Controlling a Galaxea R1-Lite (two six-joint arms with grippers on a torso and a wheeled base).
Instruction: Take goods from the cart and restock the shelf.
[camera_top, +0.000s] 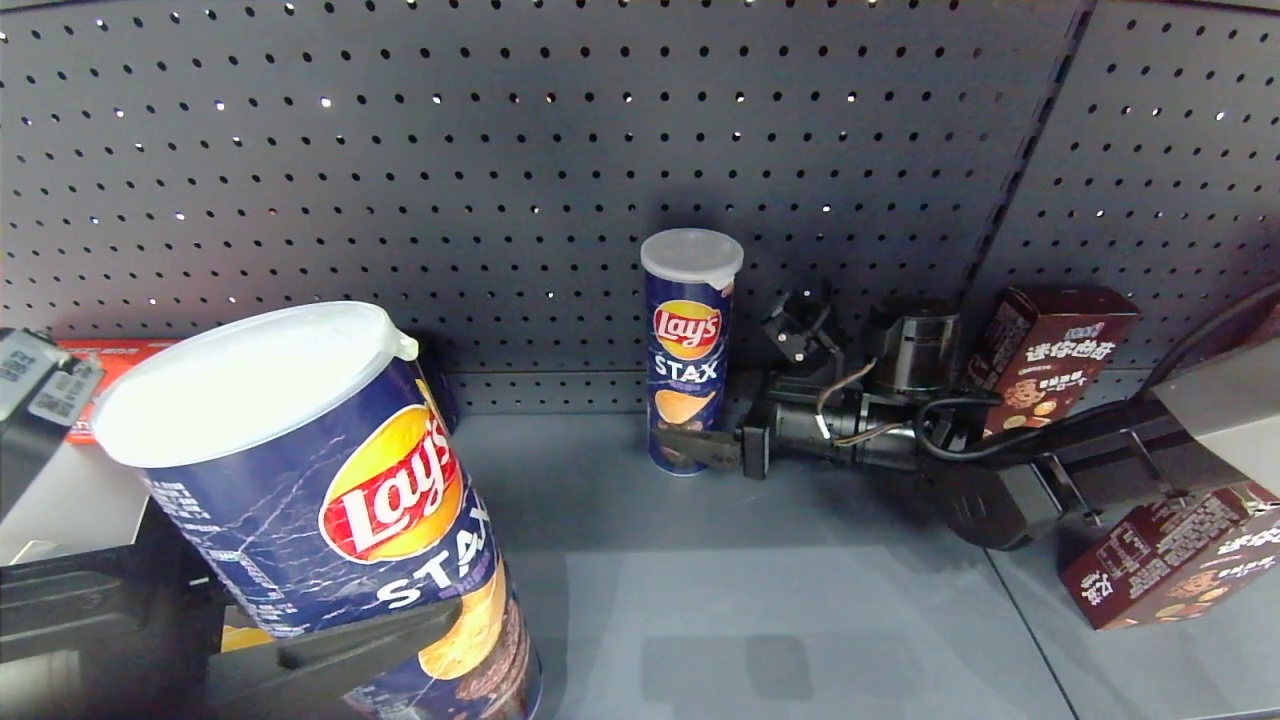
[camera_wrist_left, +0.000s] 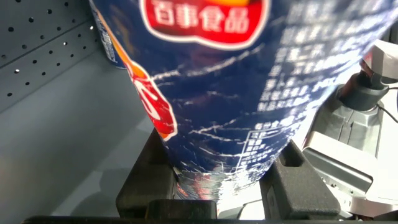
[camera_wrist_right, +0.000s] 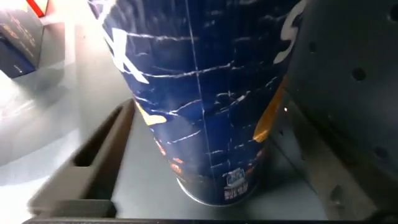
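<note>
A tall blue chips can (camera_top: 330, 500) with a white lid hangs tilted over the shelf's front left, close to the camera. My left gripper (camera_top: 380, 650) is shut on its lower part; in the left wrist view the fingers (camera_wrist_left: 149, 183) press both sides of the can (camera_wrist_left: 217, 93). A second, identical can (camera_top: 688, 350) stands upright on the shelf floor against the back panel. My right gripper (camera_top: 700, 450) is at its base, reaching in from the right. In the right wrist view it (camera_wrist_right: 211, 180) is open around the can (camera_wrist_right: 205, 112), with a gap at one finger (camera_wrist_right: 93, 162).
A perforated grey back panel (camera_top: 500, 150) closes the shelf. Two brown snack boxes stand at the right, one at the back (camera_top: 1050, 350), one nearer the front (camera_top: 1180, 560). A red box (camera_top: 110, 360) lies at the back left. The grey shelf floor (camera_top: 750, 600) lies bare between the cans.
</note>
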